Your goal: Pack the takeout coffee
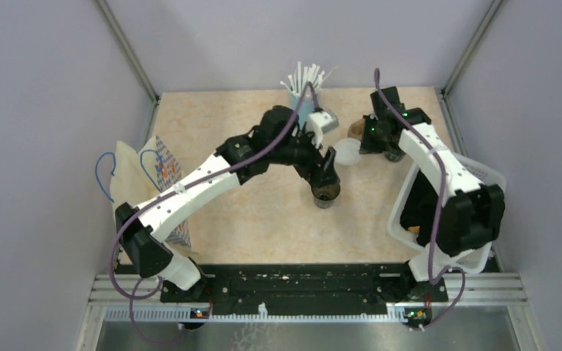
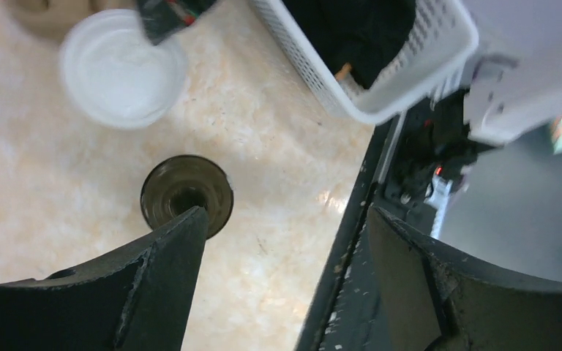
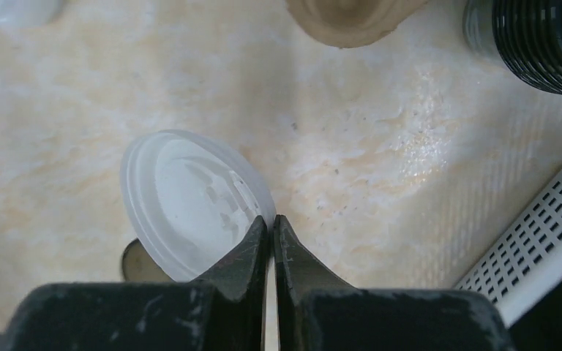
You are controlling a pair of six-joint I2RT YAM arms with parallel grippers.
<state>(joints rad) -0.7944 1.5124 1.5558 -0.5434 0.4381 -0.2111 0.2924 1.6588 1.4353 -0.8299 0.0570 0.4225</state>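
Observation:
The takeout coffee cup [image 1: 326, 195], small and dark, stands upright and uncovered at mid-table. In the left wrist view its round mouth [image 2: 183, 191] lies below and partly behind my left finger. My left gripper [image 2: 287, 212] hangs open well above it, and the cup sits toward one finger rather than centred in the gap. My right gripper [image 3: 272, 219] is shut on the rim of the round white lid [image 3: 190, 201], held off the table just right of the cup. The lid [image 1: 346, 152] also shows in the top view, and the lid [image 2: 121, 66] in the left wrist view.
A light-blue cup of white straws [image 1: 304, 91] stands at the back. A tan round object [image 3: 351, 18] and a black ribbed object [image 3: 545, 40] sit near my right gripper. A white slatted basket [image 1: 476, 175] stands at the right. A paper bag [image 1: 154, 172] lies at the left.

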